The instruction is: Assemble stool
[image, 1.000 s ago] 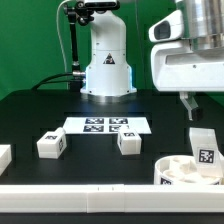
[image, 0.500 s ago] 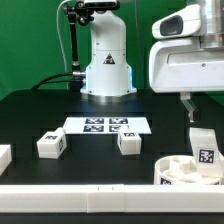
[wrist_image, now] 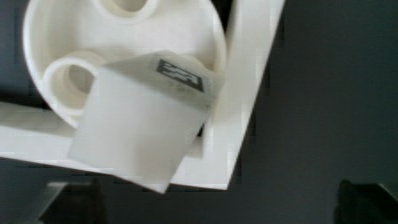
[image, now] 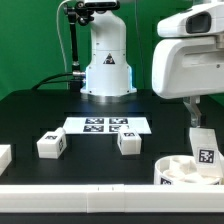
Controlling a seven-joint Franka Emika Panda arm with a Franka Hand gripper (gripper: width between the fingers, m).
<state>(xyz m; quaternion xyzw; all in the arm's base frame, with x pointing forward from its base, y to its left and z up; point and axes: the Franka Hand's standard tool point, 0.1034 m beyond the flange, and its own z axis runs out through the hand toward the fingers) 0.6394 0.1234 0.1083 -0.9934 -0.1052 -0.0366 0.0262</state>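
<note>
The pincer [image: 192, 110] hangs released, fingers spread and gripping nothing, above the table's [image: 30, 115] near corner on the exterior view's right. Beneath it the round seat [image: 178, 174] lies at that corner, with a tagged leg [image: 204, 146] standing in it. A second leg [image: 52, 145] and a third leg [image: 128, 143] rest mid-table, just off the near edge of the marker board [image: 108, 125].

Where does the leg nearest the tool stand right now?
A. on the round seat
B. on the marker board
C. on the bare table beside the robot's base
A: the leg stands upright on the seat at the exterior view's right, just below the tool; the marker board carries only its tags.
</note>
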